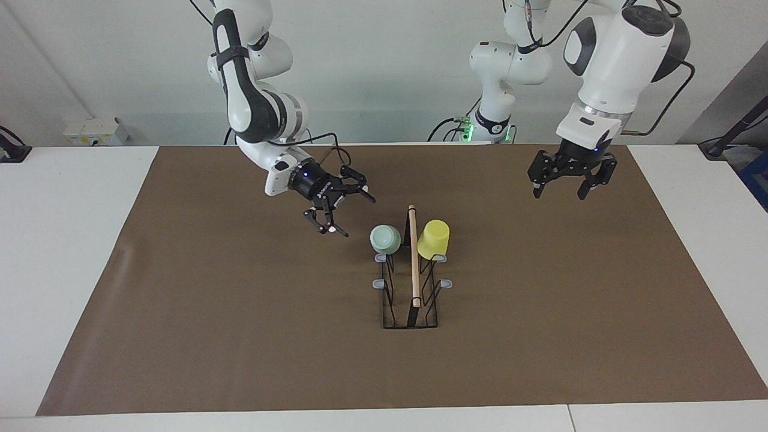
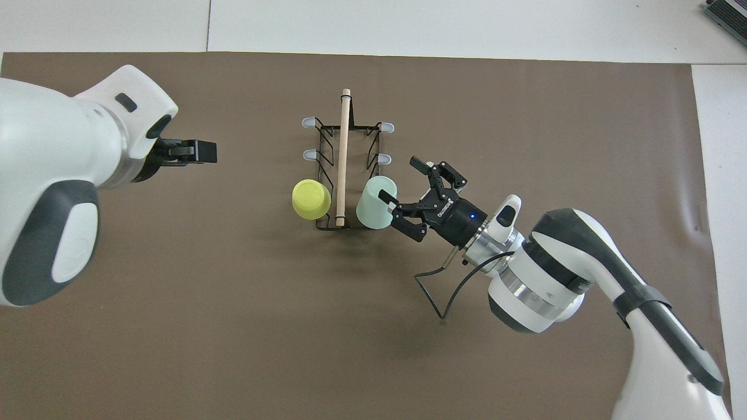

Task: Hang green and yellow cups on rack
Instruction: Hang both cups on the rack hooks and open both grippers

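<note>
Both cups sat inverted on rack (image 1: 411, 282) pegs nearest the robots — green cup (image 1: 385, 239), yellow cup (image 1: 434, 239). Right end effector (image 1: 340, 210) empty, fingers apart beside green; left end effector (image 1: 564, 181) apart, moving. Hanging looked done — next, retreat clear.

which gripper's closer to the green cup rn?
Right. The right gripper is open in the air just beside the green cup hanging on the rack; the left gripper is moving, open, over the mat near its own end.
</note>
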Motion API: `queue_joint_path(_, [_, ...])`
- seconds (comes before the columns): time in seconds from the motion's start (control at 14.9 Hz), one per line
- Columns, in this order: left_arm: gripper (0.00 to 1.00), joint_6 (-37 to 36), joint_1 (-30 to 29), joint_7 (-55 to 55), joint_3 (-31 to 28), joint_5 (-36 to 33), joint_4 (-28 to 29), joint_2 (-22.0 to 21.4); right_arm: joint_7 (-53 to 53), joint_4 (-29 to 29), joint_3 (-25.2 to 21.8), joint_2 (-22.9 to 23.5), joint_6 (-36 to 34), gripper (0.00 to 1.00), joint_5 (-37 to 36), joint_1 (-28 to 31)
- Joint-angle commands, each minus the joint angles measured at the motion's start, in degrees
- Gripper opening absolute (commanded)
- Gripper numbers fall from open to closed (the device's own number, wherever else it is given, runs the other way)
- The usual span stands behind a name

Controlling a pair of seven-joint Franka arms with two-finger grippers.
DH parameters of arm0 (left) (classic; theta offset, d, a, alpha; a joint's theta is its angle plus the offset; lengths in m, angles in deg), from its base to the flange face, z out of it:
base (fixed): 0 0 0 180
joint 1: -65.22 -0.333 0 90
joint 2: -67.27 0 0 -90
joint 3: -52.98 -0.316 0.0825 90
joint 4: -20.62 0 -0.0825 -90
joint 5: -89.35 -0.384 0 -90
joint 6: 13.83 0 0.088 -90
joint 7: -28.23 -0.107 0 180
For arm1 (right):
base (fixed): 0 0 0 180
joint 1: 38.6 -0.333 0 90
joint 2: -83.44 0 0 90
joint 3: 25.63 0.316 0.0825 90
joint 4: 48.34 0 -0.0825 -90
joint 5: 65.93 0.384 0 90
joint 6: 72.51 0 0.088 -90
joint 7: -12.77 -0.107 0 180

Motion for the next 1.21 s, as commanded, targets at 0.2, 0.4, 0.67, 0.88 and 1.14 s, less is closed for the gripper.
queue_joint_path(0.2, [1.00,-10.79,-5.15,-11.52,0.36,1.21,-3.51,-1.99,-10.92,0.05,-0.47,-2.86,-0.29,1.00,-35.17,12.34])
queue_joint_path(0.4, [1.00,-12.63,-5.15,-10.83,-0.17,0.77,-3.42,-2.52,-15.49,3.55,-0.91,-2.25,-11.25,1.00,-55.12,22.08])
queue_joint_path(0.67, [1.00,-12.29,-5.06,-10.82,-0.08,0.77,-2.54,-3.14,-23.57,11.38,-0.91,-2.33,-19.63,1.00,-85.45,29.67])
queue_joint_path(0.88, [1.00,-12.20,-5.06,-10.74,-0.17,0.77,-2.10,-3.23,-27.26,13.94,-1.26,-2.86,-19.90,1.00,-100.85,29.85])
queue_joint_path(1.14, [1.00,-12.99,-4.97,-10.65,-0.17,0.85,-3.32,-2.88,-38.58,17.27,-0.57,-3.47,-19.90,1.00,-117.81,28.89])
